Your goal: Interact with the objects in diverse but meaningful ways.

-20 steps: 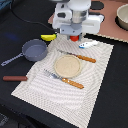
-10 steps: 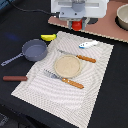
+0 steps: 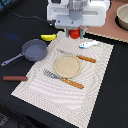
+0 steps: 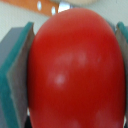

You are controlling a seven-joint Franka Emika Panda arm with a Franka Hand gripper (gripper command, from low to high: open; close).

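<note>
My gripper is shut on the red tomato and holds it above the far edge of the striped placemat. In the wrist view the tomato fills the frame between the two teal pads. The yellow banana lies just off the mat, toward the exterior view's left of the tomato. The white fish-shaped piece lies on the mat toward the right. The grey frying pan sits at the left. A brown sausage-shaped piece lies on the dark table.
A tan round plate sits mid-mat, with an orange-handled fork in front of it and an orange-handled knife behind. A bowl stands on a wooden board at the far right.
The gripper has risen with the tomato, from low over the mat's far edge to higher up. The other objects have not moved.
</note>
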